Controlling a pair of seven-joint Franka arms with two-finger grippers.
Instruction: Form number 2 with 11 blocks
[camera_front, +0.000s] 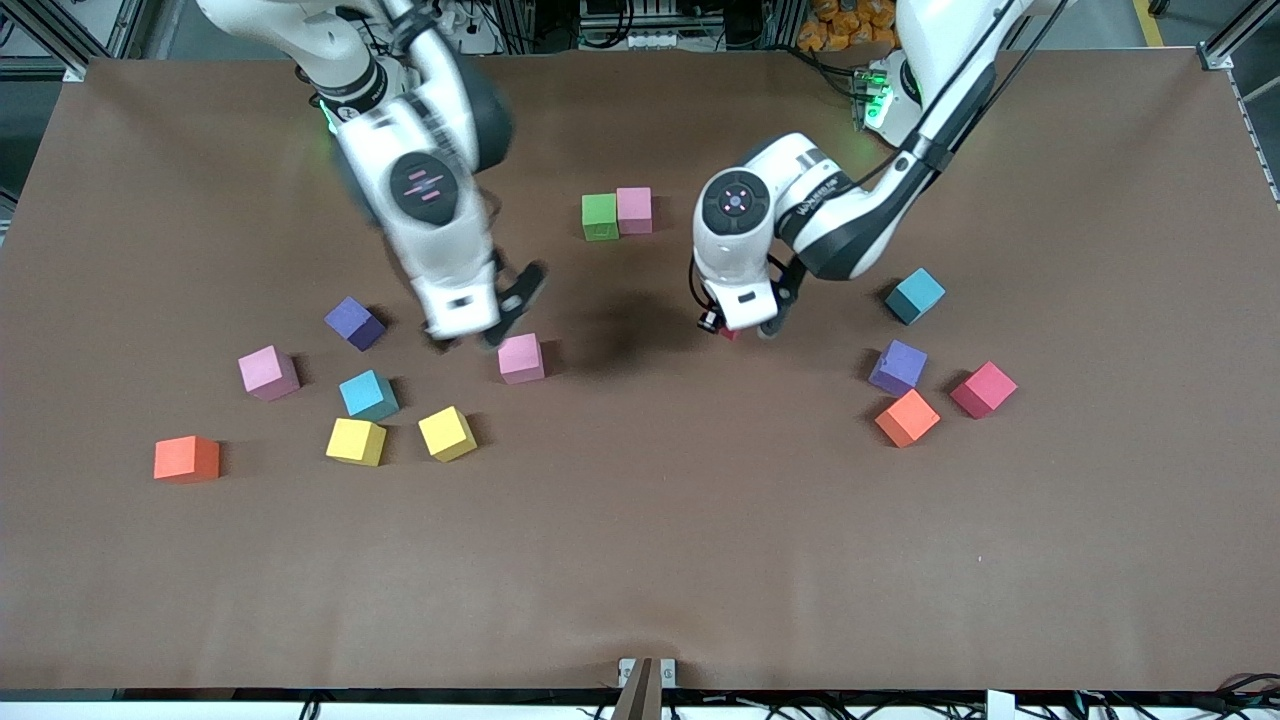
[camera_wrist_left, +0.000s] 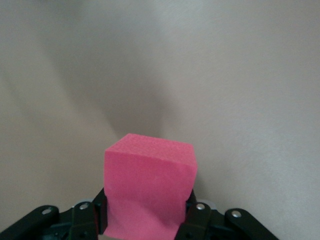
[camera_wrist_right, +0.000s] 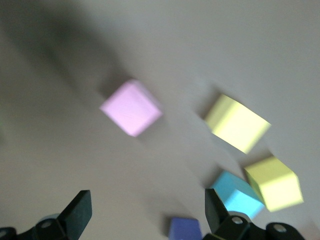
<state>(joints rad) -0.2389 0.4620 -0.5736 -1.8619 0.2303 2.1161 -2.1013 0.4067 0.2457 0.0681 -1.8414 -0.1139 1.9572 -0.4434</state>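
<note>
On the surface: I see loose blocks in two scattered groups and only a two-block start, a green block (camera_front: 599, 216) touching a pink block (camera_front: 634, 210), near the middle toward the robots' edge.
Left tool: the left tool (camera_front: 742, 328) is clenched on a crimson block (camera_wrist_left: 149, 186); I hold it low over bare surface, between the green-pink pair and the loose group at the left arm's end.
Right tool: the right tool (camera_front: 478, 335) is released, fingers spread wide, and hangs high above the table, off to the side of a second pink block (camera_front: 521, 358); the arm shows motion blur.
Right-end group: purple (camera_front: 354, 322), pink (camera_front: 268, 372), cyan (camera_front: 368, 394), two yellows (camera_front: 355, 441) (camera_front: 447, 433) and an orange (camera_front: 186, 458), which lies nearest that end; all apart from one another but the cyan and one yellow, which touch.
Left-end group: cyan (camera_front: 915, 295), purple (camera_front: 897, 367), orange (camera_front: 907, 417) and crimson (camera_front: 983, 389), the orange almost touching the purple.
Progress: I judge the number 2 barely begun; two blocks sit joined, a third is in my grip, and most of the figure is still to lay.
Left to do: set the crimson block against the pair, then bring more blocks in one at a time.
Risk: a nudge while placing could shift the pair out of line.
</note>
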